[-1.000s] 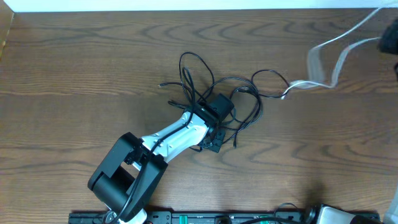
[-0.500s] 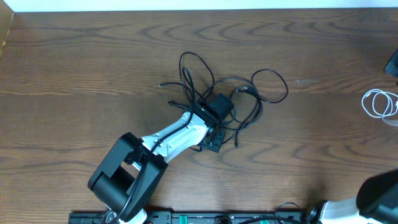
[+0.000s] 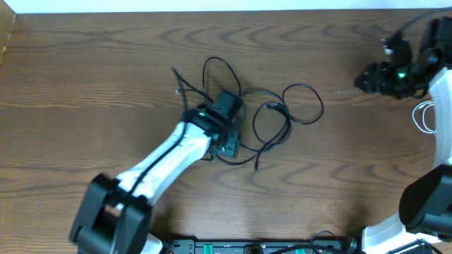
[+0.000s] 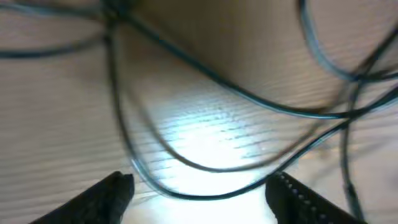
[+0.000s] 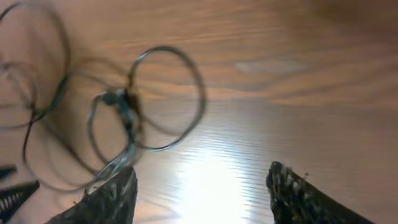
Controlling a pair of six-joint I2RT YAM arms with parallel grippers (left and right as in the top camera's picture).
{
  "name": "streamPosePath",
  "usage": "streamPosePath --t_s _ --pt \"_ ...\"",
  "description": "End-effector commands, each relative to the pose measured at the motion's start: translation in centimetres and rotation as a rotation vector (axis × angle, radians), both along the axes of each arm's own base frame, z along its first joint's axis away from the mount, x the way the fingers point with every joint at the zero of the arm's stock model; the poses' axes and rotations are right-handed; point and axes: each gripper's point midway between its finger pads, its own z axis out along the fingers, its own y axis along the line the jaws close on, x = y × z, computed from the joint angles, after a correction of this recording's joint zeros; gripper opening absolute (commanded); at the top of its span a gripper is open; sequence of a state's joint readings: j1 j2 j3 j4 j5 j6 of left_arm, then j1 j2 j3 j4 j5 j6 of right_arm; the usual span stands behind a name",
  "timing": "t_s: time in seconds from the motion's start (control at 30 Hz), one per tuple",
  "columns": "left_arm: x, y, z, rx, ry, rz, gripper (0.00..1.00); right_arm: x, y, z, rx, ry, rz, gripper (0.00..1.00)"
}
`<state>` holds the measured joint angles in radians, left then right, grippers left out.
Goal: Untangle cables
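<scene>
A tangle of thin black cables [image 3: 272, 116] lies in loose loops at the table's middle. My left gripper [image 3: 227, 111] is over the tangle's left part. In the left wrist view its fingers [image 4: 202, 193] are wide open with black cable strands [image 4: 205, 93] just ahead of them, none held. A coiled white cable [image 3: 428, 116] lies at the far right edge. My right gripper [image 3: 367, 76] hovers at the upper right, open and empty [image 5: 202, 193]. The right wrist view shows the black loops [image 5: 134, 106] ahead and to the left.
The table is dark wood [image 3: 106, 77]. A pale strip [image 3: 212, 5] runs along the far edge. The arm bases and a black rail [image 3: 247, 247] sit at the near edge.
My left arm swung up and left, dragging the tangle slightly left. The white cable left the tangle and now lies coiled at the right edge. My right arm came into view at the upper right.
</scene>
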<state>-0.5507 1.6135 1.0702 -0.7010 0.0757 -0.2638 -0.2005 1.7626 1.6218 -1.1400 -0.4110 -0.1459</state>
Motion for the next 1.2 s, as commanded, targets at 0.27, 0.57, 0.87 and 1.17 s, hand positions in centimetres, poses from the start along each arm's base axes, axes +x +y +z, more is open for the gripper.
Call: streamPosePath --t_s 0.27,0.57,0.87,1.17 --pt "0.6 2.4 5.5 -0.054 -0.105 0.075 0.81 -4.9 14.7 -9.8 -0.181 0.100 0.331 0.50" --pt "0.6 2.4 5.5 -0.054 -0.104 0.075 0.81 -3.4 14.6 -14.5 -0.272 -0.012 0.105 0.42" --pt "0.6 2.4 5.4 -0.053 -0.103 0.075 0.81 -4.3 16.3 -15.9 -0.255 -0.061 0.214 0.41" --pt "0.5 2.5 5.4 -0.052 -0.101 0.075 0.81 -4.3 15.9 -16.0 -0.276 -0.056 0.203 0.09"
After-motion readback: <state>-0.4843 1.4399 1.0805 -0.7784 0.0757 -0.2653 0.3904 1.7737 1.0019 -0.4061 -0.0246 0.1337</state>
